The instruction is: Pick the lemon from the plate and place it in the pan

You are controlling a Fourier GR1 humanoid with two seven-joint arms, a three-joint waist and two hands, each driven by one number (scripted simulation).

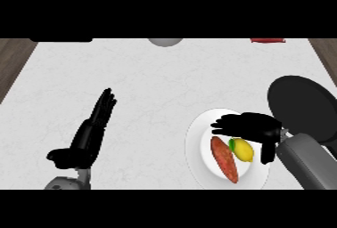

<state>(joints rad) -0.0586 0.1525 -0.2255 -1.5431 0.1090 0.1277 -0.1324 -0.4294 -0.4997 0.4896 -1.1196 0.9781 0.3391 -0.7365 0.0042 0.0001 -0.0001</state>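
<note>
A yellow lemon (pixel 243 149) lies on a white plate (pixel 199 138) at the lower right, next to an orange-red sweet potato (pixel 224 159). My right hand (pixel 248 125) hovers over the plate's far side, just above the lemon, fingers spread and pointing left, thumb hanging down beside the lemon; it holds nothing. The dark round pan (pixel 302 107) sits right of the plate, partly behind my right forearm. My left hand (pixel 92 129) rests open at the lower left, fingers straight and pointing up the counter.
The white marble counter (pixel 145 84) has wooden edges at both far sides. A grey round object (pixel 164 42) and a red object (pixel 268 40) sit at the far edge, with a dark item (pixel 60 40) at the far left.
</note>
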